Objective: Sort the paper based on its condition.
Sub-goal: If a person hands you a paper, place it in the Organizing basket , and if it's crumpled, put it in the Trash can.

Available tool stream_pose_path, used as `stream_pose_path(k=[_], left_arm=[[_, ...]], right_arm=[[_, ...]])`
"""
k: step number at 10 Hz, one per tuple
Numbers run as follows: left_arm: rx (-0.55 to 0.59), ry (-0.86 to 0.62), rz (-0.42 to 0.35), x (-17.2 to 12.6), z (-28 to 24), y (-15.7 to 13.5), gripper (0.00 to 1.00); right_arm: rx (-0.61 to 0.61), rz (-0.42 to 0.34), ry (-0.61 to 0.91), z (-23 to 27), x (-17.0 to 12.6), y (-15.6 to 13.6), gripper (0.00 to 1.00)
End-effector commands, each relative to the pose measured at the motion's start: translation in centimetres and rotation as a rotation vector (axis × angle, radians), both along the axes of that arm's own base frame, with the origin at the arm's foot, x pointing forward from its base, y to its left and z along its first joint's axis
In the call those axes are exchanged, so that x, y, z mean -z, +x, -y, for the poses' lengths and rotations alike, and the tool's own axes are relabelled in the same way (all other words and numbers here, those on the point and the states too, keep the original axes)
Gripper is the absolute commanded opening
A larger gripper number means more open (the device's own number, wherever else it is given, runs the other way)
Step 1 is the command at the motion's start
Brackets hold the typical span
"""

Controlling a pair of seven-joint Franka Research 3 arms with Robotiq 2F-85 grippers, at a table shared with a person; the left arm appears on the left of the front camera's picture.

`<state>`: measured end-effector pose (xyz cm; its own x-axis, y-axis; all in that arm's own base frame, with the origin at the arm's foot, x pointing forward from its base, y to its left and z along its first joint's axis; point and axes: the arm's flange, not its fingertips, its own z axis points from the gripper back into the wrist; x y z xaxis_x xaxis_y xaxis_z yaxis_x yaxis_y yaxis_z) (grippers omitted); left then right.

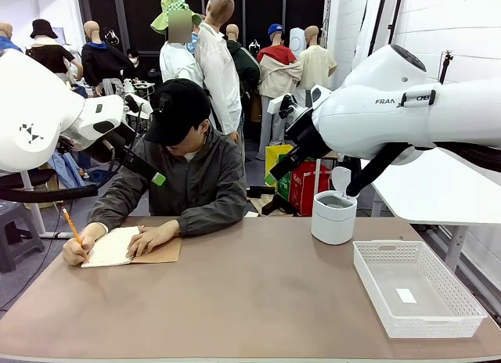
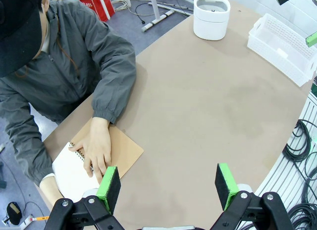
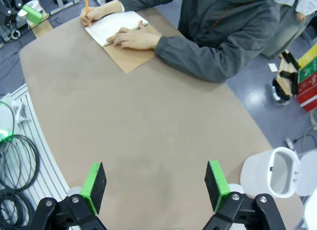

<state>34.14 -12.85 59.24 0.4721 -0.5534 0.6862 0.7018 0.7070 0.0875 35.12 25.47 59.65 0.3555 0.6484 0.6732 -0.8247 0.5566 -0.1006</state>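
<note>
No loose off-white sheet lies on the brown table (image 1: 258,300). A person at the far left writes with an orange pencil (image 1: 70,224) in a spiral-bound notebook (image 1: 116,247) with a kraft cover, one hand flat on its page. The left wrist view shows my left gripper (image 2: 168,188) open, high above the table with nothing between its green pads, near the notebook (image 2: 69,170). My right gripper (image 3: 156,185) is open too, empty and well above the bare table, with the notebook (image 3: 111,24) far off.
A white lidded bin (image 1: 333,217) stands at the back right, lid up. Nearer, at the right edge, a white mesh basket (image 1: 368,273) holds a tiny white slip (image 1: 405,295). Cables lie beside the table edge (image 3: 15,160).
</note>
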Motion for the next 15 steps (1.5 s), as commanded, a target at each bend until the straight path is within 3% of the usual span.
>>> stream_pose_path(k=[1,15], left_arm=[[0.002,-0.004,-0.005,-0.12,-0.13,0.1,1.0],[0.002,-0.004,-0.005,-0.12,-0.13,0.1,1.0]], right_arm=[[0.011,0.003,-0.007,-0.08,-0.05,-0.05,1.0],[0.011,0.003,-0.007,-0.08,-0.05,-0.05,1.0]])
